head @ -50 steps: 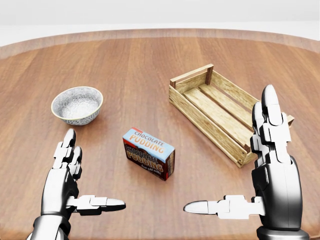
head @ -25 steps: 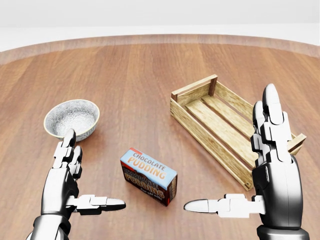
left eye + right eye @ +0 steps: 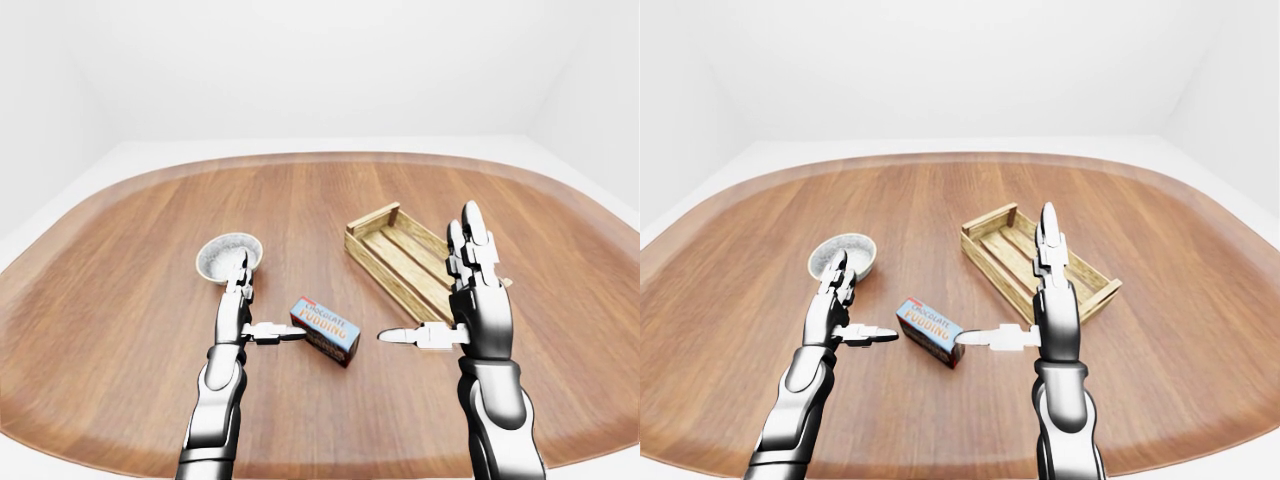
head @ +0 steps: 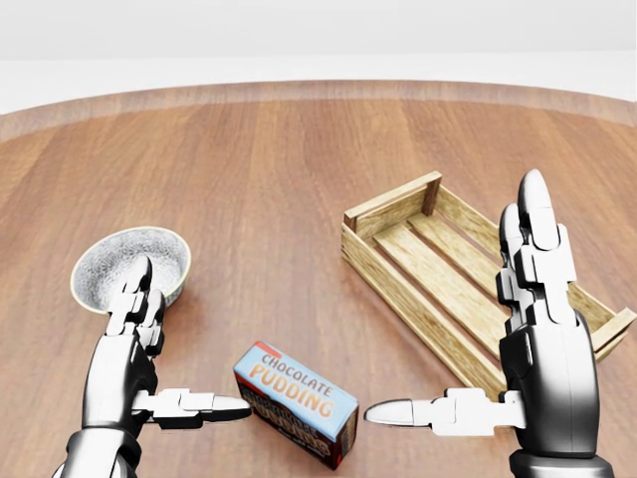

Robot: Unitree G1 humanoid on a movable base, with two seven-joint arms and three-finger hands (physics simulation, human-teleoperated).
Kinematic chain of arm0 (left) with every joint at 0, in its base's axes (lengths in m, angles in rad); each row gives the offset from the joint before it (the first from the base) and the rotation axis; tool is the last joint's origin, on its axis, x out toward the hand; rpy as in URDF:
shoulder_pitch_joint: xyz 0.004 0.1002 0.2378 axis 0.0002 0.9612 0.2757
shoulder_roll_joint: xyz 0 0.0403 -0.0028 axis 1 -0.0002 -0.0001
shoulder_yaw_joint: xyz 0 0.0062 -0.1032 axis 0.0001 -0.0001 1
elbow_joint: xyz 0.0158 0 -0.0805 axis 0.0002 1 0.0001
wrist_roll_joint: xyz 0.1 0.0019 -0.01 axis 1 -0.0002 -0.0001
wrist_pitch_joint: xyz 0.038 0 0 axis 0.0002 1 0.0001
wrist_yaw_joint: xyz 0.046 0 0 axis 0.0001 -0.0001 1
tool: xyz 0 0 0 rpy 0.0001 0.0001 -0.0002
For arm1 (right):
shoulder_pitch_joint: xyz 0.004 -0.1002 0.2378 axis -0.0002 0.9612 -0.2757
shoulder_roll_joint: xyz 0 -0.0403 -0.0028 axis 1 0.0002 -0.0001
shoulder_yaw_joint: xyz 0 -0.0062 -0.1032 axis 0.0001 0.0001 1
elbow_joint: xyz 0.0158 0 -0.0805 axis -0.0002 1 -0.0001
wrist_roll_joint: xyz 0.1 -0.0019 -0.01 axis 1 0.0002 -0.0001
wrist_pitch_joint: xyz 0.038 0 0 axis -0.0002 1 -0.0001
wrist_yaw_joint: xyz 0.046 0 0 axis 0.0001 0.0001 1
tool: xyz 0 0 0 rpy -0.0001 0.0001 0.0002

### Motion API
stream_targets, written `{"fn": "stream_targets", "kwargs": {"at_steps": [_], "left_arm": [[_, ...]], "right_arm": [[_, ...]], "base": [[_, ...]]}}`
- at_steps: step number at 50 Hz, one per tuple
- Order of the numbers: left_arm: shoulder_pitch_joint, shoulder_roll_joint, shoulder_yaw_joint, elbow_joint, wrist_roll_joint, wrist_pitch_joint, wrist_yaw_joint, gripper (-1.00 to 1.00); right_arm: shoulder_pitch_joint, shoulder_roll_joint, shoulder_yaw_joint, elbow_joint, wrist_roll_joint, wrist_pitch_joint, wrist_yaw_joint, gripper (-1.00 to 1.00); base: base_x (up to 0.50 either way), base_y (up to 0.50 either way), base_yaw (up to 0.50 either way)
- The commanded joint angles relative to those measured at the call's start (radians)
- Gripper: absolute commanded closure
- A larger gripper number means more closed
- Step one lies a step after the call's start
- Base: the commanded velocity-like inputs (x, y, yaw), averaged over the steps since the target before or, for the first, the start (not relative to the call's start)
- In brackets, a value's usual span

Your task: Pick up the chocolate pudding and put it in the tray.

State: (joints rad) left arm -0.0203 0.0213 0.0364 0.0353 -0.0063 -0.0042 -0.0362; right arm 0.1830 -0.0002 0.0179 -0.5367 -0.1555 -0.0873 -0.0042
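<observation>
While both shiny metal hands, left hand [image 4: 149, 383] and right hand [image 4: 508, 383], spread their fingers apart, the blue chocolate pudding box [image 4: 296, 403] lies on the brown wooden table [image 4: 259, 179] between them, beside the slatted wooden tray [image 4: 438, 274].

You have one chocolate pudding box [image 4: 296, 404] on the table [image 4: 259, 169], one wooden tray [image 4: 468, 284] and one speckled bowl [image 4: 129, 267]. That makes three loose things in all (none of them doubled). You also have two hands in view, one left hand [image 4: 139, 373] and one right hand [image 4: 508, 368].
</observation>
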Motion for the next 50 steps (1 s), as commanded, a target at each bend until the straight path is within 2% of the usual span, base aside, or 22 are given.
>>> {"fn": "stream_targets", "kwargs": {"at_steps": [1,10,24,28,29,32,33,36,39,43,50], "left_arm": [[0.002,0.0,0.0,-0.001,0.0,-0.003,-0.002,-1.0],[-0.001,-0.001,0.0,0.003,0.0,-0.003,-0.001,-1.0],[0.001,-0.001,0.001,-0.003,-0.004,0.0,0.001,-1.0],[0.001,-0.001,-0.001,0.0,0.003,-0.012,0.006,-1.0],[-0.001,0.005,-0.011,0.011,0.061,-0.03,0.036,-1.0],[-0.001,0.004,-0.01,0.012,0.067,-0.031,0.036,-1.0],[-0.003,0.004,-0.013,0.026,0.076,-0.043,0.038,-1.0],[-0.007,0.002,-0.008,0.03,0.076,-0.039,0.038,-1.0],[-0.012,0.002,-0.007,0.04,0.075,-0.042,0.039,-1.0],[-0.012,0.002,-0.006,0.03,0.073,-0.03,0.039,-1.0],[-0.01,0.002,-0.007,0.023,0.073,-0.027,0.04,-1.0]], "right_arm": [[0.003,-0.001,0.002,0.002,-0.001,0.0,0.002,-1.0],[0.001,0.001,0.0,-0.005,-0.008,0.0,-0.004,-1.0],[-0.004,0.001,-0.002,-0.004,0.008,0.0,0.0,-1.0],[-0.006,0.001,-0.003,-0.005,0.008,0.0,-0.003,-1.0],[-0.006,0.001,-0.004,-0.006,0.008,0.0,-0.003,-1.0],[-0.006,0.001,-0.004,-0.006,0.008,0.0,-0.003,-1.0],[-0.006,0.001,-0.004,-0.006,0.008,0.0,-0.003,-1.0],[0.011,0.0,-0.004,0.06,-0.007,0.0,-0.018,-1.0],[-0.003,0.0,-0.002,0.024,-0.007,0.0,-0.008,-1.0],[0.011,0.001,0.007,0.047,-0.013,0.0,-0.011,-1.0],[0.015,0.0,0.026,0.064,-0.026,0.0,-0.015,-1.0]], "base": [[0.23,0.0,0.0],[0.22,0.0,0.0],[0.0,0.0,0.0],[0.0,0.0,0.0],[0.0,0.0,0.0],[0.0,0.0,0.0],[0.0,0.0,0.0],[0.0,0.0,0.0],[0.0,0.0,0.0],[0.0,0.0,0.0],[0.0,0.0,0.0]]}}
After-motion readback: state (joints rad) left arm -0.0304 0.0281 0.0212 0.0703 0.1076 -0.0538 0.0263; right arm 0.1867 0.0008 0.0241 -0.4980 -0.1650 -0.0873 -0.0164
